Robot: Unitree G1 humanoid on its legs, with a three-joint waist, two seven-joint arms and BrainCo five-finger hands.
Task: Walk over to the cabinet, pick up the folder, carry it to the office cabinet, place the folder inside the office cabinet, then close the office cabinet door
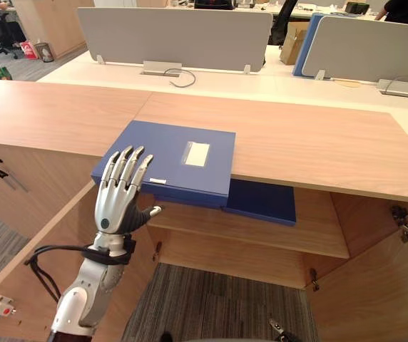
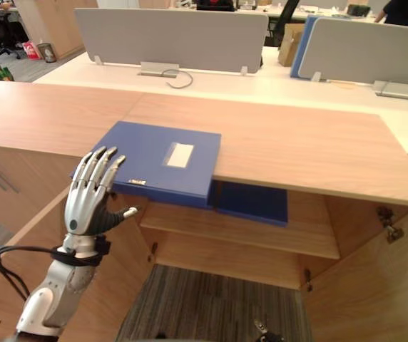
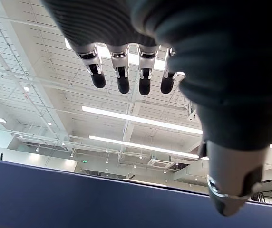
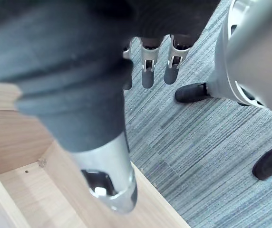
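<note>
Holding my left hand [image 1: 118, 199] upright, fingers straight and empty, I stand at the near corner of the blue folder [image 1: 175, 160], which overhangs the cabinet top [image 1: 297, 142]. A one-sided grab could tip it off the edge. My right hand [image 4: 147, 66] hangs relaxed, holding nothing.

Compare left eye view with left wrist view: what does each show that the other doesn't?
Left eye view: the light wooden cabinet top, the white label on the flat blue folder overhanging its front edge, and a second blue folder on the wooden shelf below. Left wrist view: ceiling strip lights past the fingers. Shared: the left hand, fingers straight and thumb apart, at the flat blue folder's near left corner; contact unclear.
</note>
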